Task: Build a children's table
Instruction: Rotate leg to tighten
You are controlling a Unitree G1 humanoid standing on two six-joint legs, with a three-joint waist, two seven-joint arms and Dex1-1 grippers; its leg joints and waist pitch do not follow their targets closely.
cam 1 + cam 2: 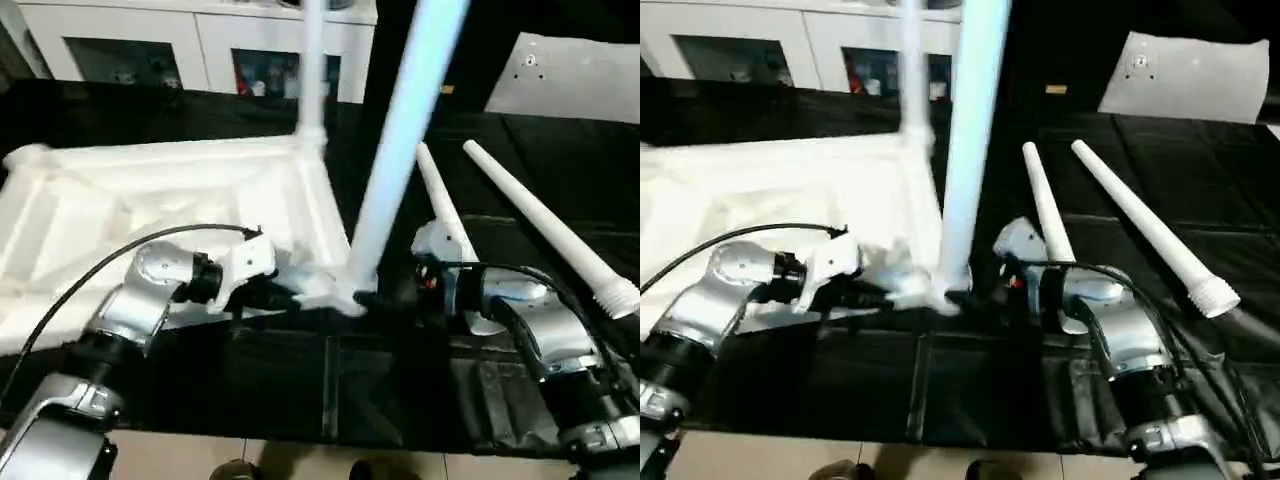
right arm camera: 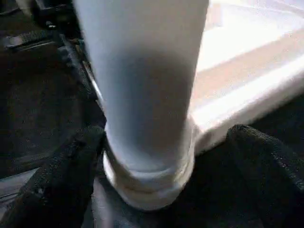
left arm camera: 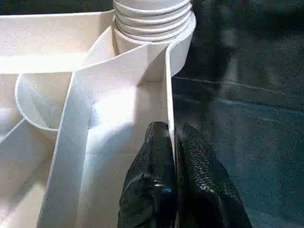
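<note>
With the left pincer (image 3: 173, 156) clamped on the upturned tabletop's (image 1: 150, 190) rim wall at 6 o'clock, the right pincer (image 2: 156, 175), fingers apart around the leg (image 1: 395, 150), should keep it upright while screwing into the corner socket (image 3: 152, 28).

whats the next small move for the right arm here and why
Probably close the right gripper on the base of the near leg and turn it further in. Its jaws stand open on either side of that leg, whose threads still show above the corner socket, while the left gripper pinches the tabletop's rim.
</note>
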